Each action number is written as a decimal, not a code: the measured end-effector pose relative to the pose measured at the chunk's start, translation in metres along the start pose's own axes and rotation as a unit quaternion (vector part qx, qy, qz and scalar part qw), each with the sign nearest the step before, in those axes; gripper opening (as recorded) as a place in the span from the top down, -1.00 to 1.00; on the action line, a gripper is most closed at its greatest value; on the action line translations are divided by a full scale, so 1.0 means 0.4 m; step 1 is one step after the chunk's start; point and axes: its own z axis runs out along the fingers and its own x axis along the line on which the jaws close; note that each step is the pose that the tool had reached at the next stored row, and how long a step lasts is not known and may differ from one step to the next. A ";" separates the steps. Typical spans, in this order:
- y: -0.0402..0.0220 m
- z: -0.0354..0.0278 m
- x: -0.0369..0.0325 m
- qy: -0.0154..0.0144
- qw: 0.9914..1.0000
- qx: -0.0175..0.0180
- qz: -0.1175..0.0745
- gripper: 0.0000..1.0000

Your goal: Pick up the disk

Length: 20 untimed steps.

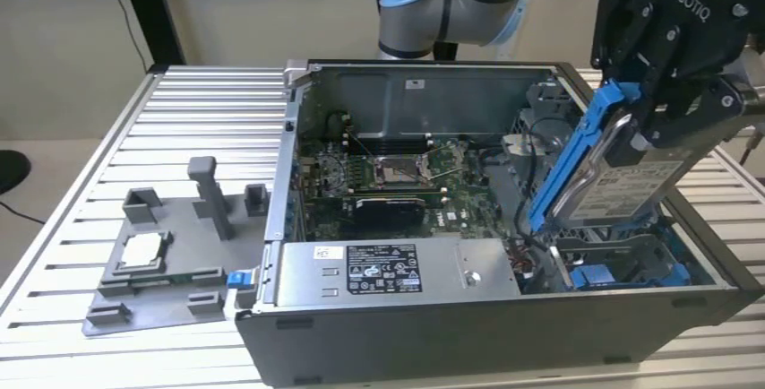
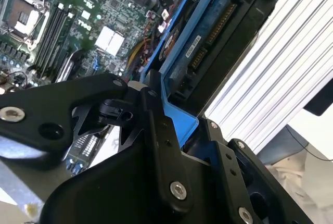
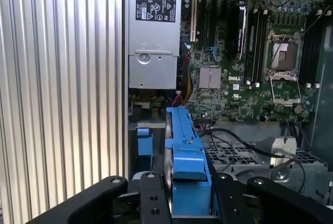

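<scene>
Disk is already out of its bay: in the exterior view it hangs tilted above the case's corner at about 3 o'clock, with its blue frame turned to the motherboard. Your hand is clamped on the upper end of the disk, one finger on each flat side. In the first wrist view the frame's edge sits between the two black fingers, and it looks centred there.

To do this lift well, I judge that you should keep the grip firm and even, because the disk is held only at one end and its long body can swing. Raise it straight, without twisting. The lower end in the exterior view is near the empty bay and the cables beside it, so watch that nothing catches on the frame. In the second wrist view the connector edge faces the camera; do not let it knock the wall. The bench at 9 o'clock carries a grey fixture.
</scene>
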 end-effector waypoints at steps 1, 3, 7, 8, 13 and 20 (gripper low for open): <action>-0.005 0.001 0.003 0.000 1.000 0.000 0.000 1.00; -0.015 0.005 0.010 0.000 1.000 0.000 0.000 1.00; -0.036 0.011 0.024 0.000 1.000 0.000 0.000 1.00; -0.041 0.013 0.028 0.000 1.000 0.000 0.000 1.00; -0.068 0.021 0.042 0.000 1.000 0.000 0.000 1.00; -0.082 0.027 0.043 0.000 1.000 0.000 0.000 1.00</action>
